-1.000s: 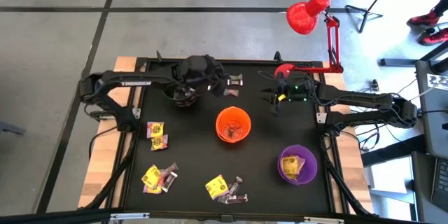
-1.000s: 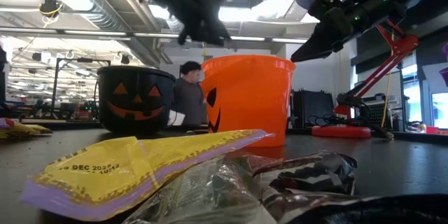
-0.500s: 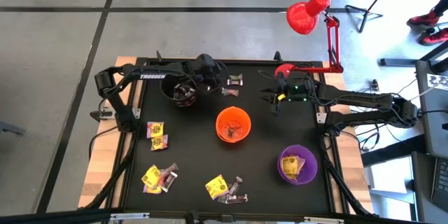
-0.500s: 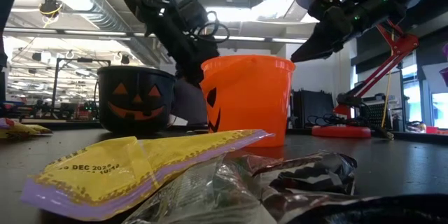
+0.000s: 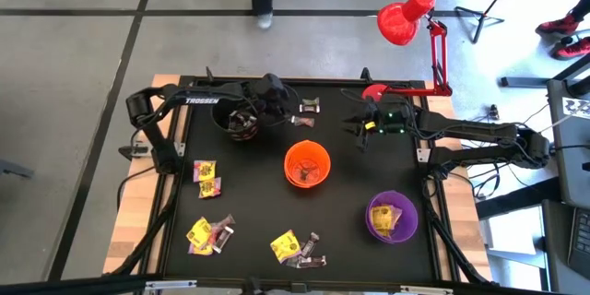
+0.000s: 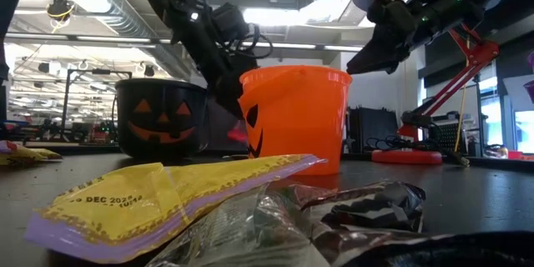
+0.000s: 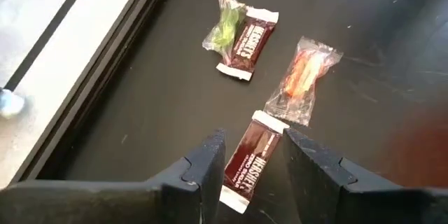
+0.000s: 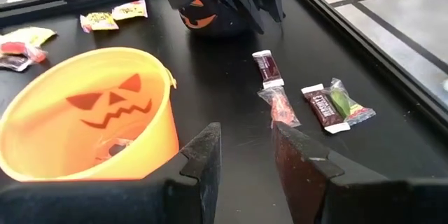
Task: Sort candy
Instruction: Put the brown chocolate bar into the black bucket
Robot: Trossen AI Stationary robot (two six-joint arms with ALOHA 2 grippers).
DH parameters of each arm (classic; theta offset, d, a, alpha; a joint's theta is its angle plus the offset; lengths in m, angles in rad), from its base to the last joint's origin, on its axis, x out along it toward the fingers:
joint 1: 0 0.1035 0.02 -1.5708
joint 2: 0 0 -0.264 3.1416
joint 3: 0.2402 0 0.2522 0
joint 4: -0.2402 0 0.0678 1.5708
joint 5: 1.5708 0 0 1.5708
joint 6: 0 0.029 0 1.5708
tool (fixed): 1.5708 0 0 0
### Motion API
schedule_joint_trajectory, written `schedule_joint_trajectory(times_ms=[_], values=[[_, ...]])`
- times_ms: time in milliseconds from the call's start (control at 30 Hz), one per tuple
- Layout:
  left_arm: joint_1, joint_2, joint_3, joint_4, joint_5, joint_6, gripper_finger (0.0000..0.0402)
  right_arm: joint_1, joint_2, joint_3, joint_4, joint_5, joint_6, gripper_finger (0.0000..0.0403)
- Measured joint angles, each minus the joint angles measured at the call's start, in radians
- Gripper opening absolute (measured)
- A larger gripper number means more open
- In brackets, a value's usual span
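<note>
While my left claw hangs over the far side of the table, just past the black cup, its fingers stand apart in the air, above and short of a brown chocolate bar that lies flat on the dark surface; they are not yet around it, and I hold nothing. Just beyond that bar lies an orange sweet in clear wrap, and farther on a second brown bar rests against a green sweet.

My right claw waits in the air at the far right of the table, near the orange cup, fingers parted and empty.

The rest of the candy is spread about: yellow wrappers at the left edge, more yellow and dark pieces along the near edge and, yellow ones inside the purple cup, and dark pieces in the black cup.
</note>
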Motion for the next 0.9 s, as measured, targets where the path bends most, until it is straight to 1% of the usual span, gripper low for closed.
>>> schedule_joint_trajectory(times_ms=[67, 233, 333, 567, 800, 900], values=[[-0.002, 0.029, 0.000, -0.002, -0.003, 0.008, 0.0143, 0.000, 0.000, 0.000, 0.000, -0.004, 0.008, 0.0127], [-0.010, 0.125, 0.000, 0.016, -0.015, 0.032, 0.0183, 0.000, 0.000, 0.000, 0.001, -0.018, 0.015, 0.0127], [-0.011, 0.164, 0.000, 0.032, -0.022, 0.045, 0.0198, 0.000, 0.000, 0.000, 0.001, -0.019, 0.015, 0.0127], [-0.012, 0.183, 0.000, 0.089, -0.021, 0.053, 0.0202, 0.000, 0.000, 0.000, 0.000, -0.019, 0.006, 0.0127], [-0.010, 0.179, 0.000, 0.089, -0.030, 0.051, 0.0200, 0.000, 0.000, 0.000, 0.000, -0.019, 0.003, 0.0127], [0.000, 0.179, 0.000, 0.076, -0.051, 0.048, 0.0199, 0.000, 0.000, 0.000, 0.000, -0.019, 0.003, 0.0127]])
